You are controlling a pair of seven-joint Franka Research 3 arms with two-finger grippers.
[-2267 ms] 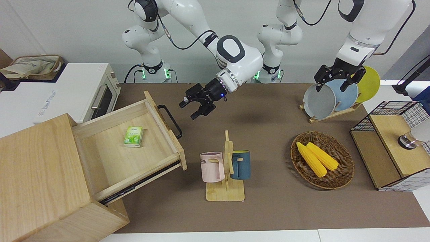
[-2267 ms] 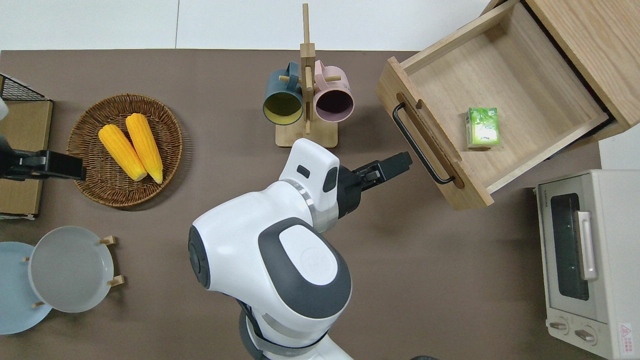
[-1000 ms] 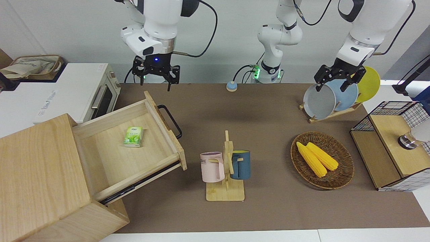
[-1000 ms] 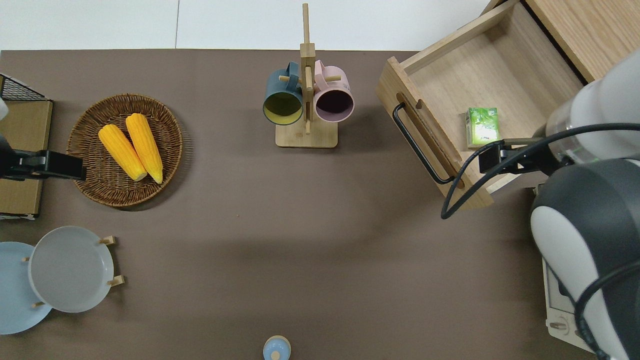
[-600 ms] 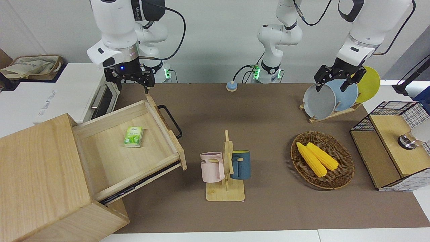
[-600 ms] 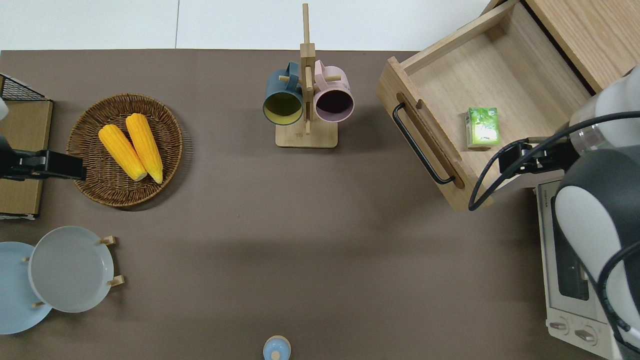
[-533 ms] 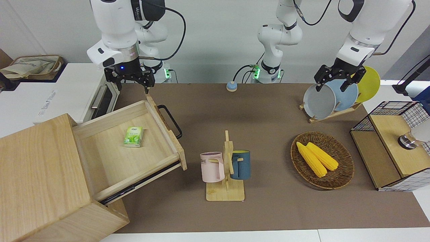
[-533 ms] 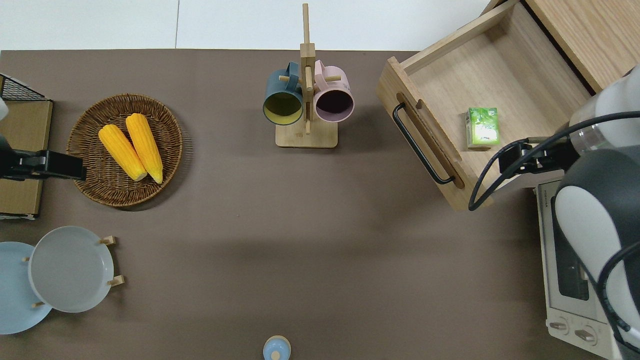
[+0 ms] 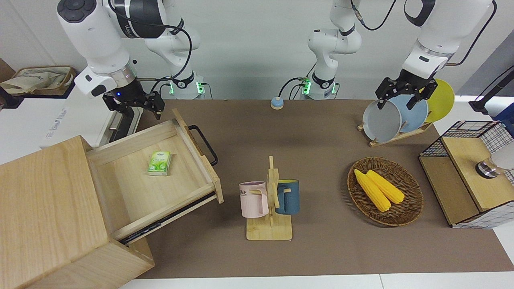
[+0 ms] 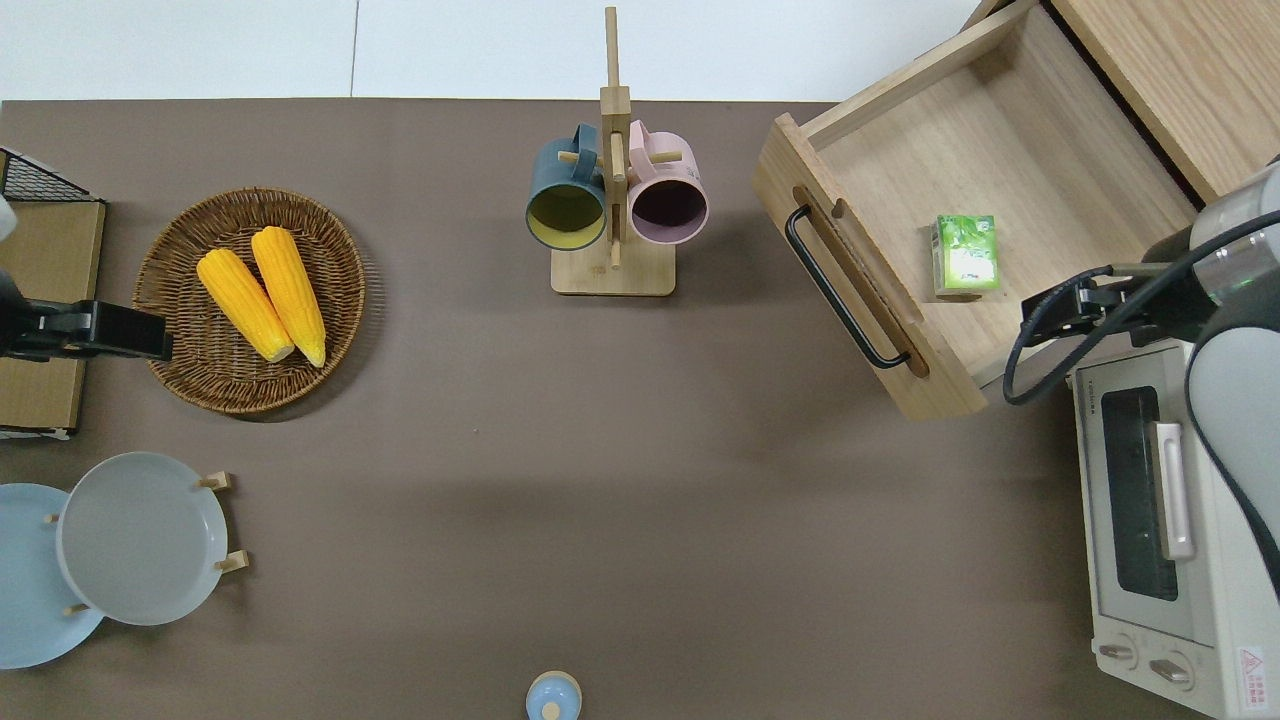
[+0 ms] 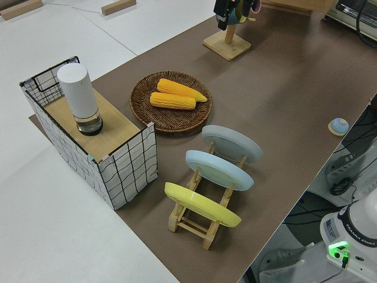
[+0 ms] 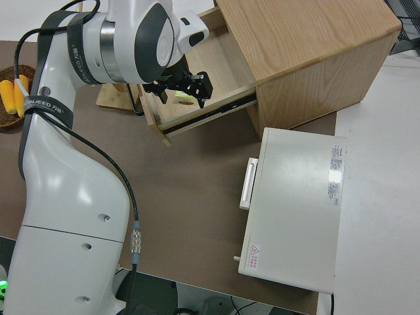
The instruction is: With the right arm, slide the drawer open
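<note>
The light-wood drawer (image 9: pixel 160 188) stands pulled far out of the pale cabinet (image 9: pixel 44 200). Its black bar handle (image 9: pixel 204 144) faces the middle of the table and shows in the overhead view too (image 10: pixel 840 290). A green packet (image 9: pixel 160 162) lies inside the drawer. My right gripper (image 9: pixel 134 107), with its blue wrist light, is open and empty, raised in the air. In the overhead view it (image 10: pixel 1050 305) is over the drawer's side wall next to the white oven (image 10: pixel 1200 560), well away from the handle. My left arm is parked, its gripper (image 9: pixel 401 98) open.
A mug rack (image 9: pixel 270 200) with a pink and a blue mug stands mid-table beside the drawer front. A wicker basket of corn (image 9: pixel 384 190), a plate rack (image 9: pixel 395 116) and a black-wire box (image 9: pixel 470 172) sit toward the left arm's end. A small blue knob (image 9: pixel 276 103) lies near the arm bases.
My right gripper has left the spot near the handle, risen and swung toward the oven end of the table. The drawer has stayed open and still. The left arm has not moved.
</note>
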